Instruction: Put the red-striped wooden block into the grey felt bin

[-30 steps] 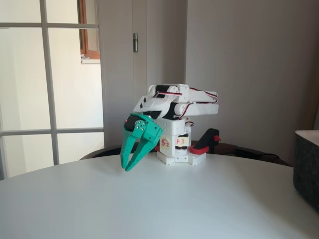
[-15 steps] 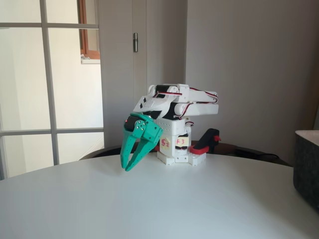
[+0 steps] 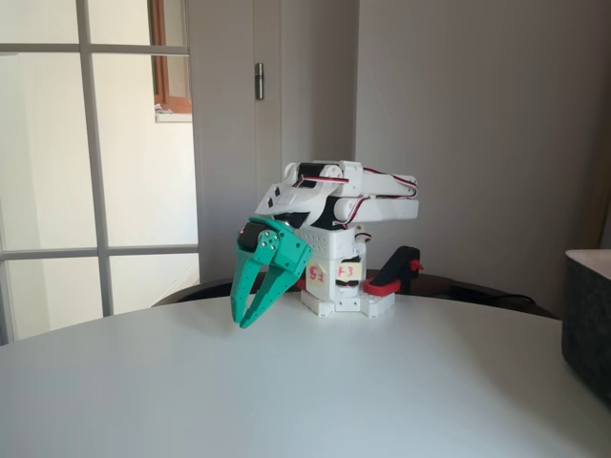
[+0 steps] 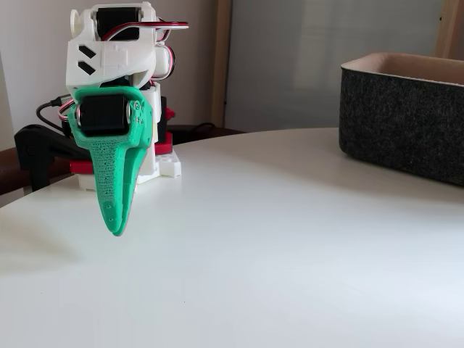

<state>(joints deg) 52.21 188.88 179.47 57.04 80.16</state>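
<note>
Both fixed views show the green gripper (image 3: 245, 319) hanging tip-down just above the white table (image 3: 382, 401), its two fingers parted only a narrow way at the tips and holding nothing. Behind it the white arm (image 3: 334, 196) is folded low over its base (image 3: 336, 277), which stands on the table's far side. The grey felt bin (image 4: 406, 116) sits on the table well apart from the gripper, off to the right in both views. The wooden block cannot be made out.
</note>
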